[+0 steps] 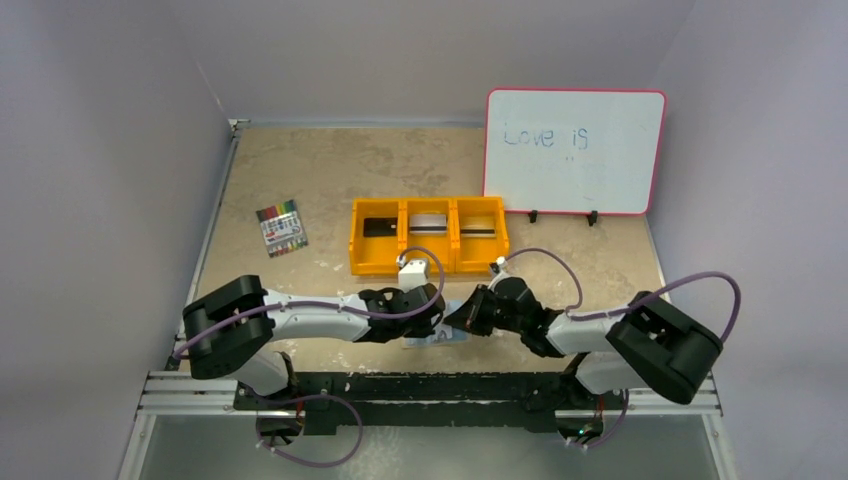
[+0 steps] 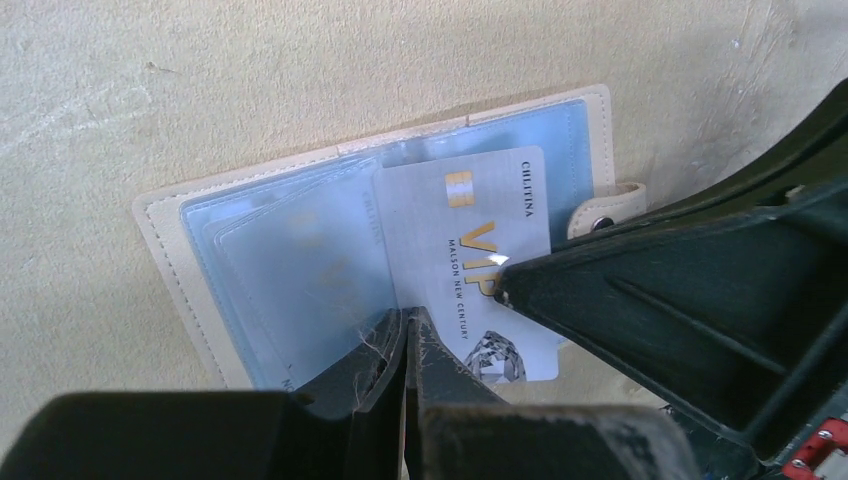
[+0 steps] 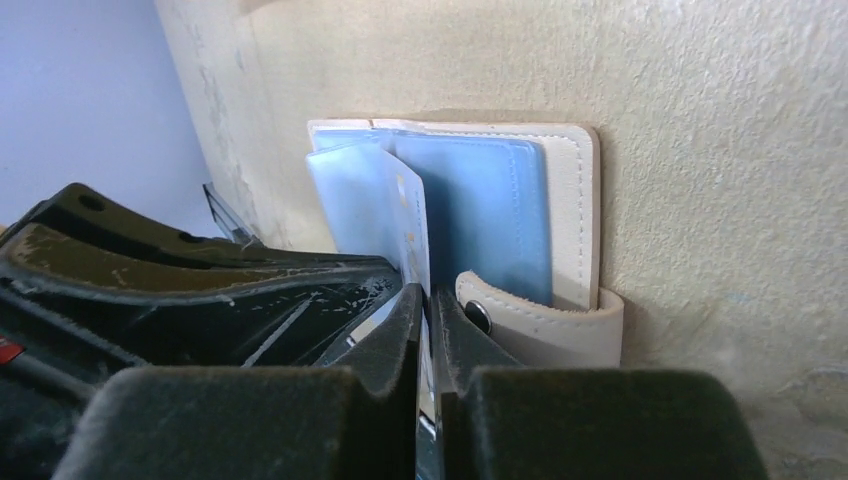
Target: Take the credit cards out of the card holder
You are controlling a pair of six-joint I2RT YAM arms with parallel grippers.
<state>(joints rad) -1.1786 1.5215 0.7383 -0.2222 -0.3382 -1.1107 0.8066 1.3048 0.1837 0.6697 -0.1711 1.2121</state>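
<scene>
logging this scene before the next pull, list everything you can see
card holder: one, light blue inside, beige edge, open on table beneath both grippers
vip card: one, silver, partly out of holder
tray: one, orange, three compartments, mid table
cards in tray: three, dark or silvery, one per compartment
marker pack: one, multicoloured, left of tray
whiteboard: one, white with pink frame, back right
table: one, beige
left gripper: one, black, shut, tips at vip card's edge
right gripper: one, black, shut on vip card

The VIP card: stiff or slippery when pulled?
The VIP card looks flat and glossy: probably stiff, likely slippery. The card holder it lies in looks thin and light, so pulling may drag that along.
</scene>
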